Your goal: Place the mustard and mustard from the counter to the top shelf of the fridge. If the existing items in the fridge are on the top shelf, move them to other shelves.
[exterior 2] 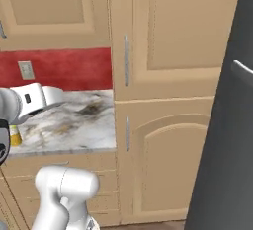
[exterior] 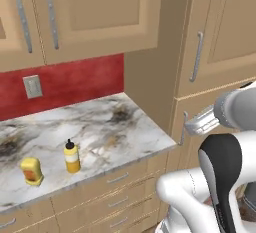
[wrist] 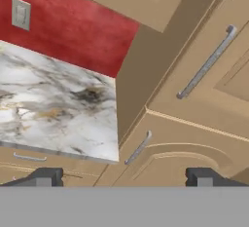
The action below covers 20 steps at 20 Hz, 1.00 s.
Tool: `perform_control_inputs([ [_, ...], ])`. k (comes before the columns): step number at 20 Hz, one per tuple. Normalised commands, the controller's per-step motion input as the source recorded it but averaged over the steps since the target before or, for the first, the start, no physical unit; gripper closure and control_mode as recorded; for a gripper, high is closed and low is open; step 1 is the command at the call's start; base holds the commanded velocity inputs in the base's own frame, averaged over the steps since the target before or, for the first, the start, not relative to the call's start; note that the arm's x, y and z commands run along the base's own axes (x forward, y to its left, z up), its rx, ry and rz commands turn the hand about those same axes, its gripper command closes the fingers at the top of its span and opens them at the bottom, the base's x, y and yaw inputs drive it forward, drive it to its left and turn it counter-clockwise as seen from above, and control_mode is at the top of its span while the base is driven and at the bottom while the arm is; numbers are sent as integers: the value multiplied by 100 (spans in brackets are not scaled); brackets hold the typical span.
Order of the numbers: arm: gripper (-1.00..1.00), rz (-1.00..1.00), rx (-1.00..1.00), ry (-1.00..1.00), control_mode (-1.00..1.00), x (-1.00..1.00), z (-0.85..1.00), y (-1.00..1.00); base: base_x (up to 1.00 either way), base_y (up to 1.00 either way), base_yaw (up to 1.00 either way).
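Two mustards stand near the front left of the marbled counter [exterior: 115, 127]: a squat yellow jar [exterior: 31, 171] with an orange-red label and a taller yellow bottle [exterior: 72, 157] with a dark nozzle. My gripper [wrist: 124, 177] is open, its fingertips [wrist: 46, 176] far apart with nothing between them. It hovers off the counter's right end, well to the right of both mustards, facing the tan cabinet doors. A sliver of the bottle [exterior 2: 15, 137] peeks out behind my arm. The fridge [exterior 2: 225, 125] appears as a tall dark grey panel at the right. Its shelves and the existing items are hidden.
A tall tan cabinet [exterior 2: 163, 100] with metal bar handles [wrist: 206, 63] stands between the counter and the fridge. Wall cabinets [exterior: 90, 12] hang above a red backsplash [exterior: 75, 82] with an outlet [exterior: 32, 86]. Drawers [exterior: 117, 197] run under the counter.
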Motion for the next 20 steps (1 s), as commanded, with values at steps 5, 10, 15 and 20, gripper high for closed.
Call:
perform_control_inputs([
  [5,-100,0,0,0,100,0,0,0,-12,39,20],
  [10,-100,0,0,0,100,0,0,0,1,69,2],
  [15,-100,0,0,0,100,0,0,0,10,48,14],
  [20,-100,0,0,0,100,0,0,0,12,-6,45],
])
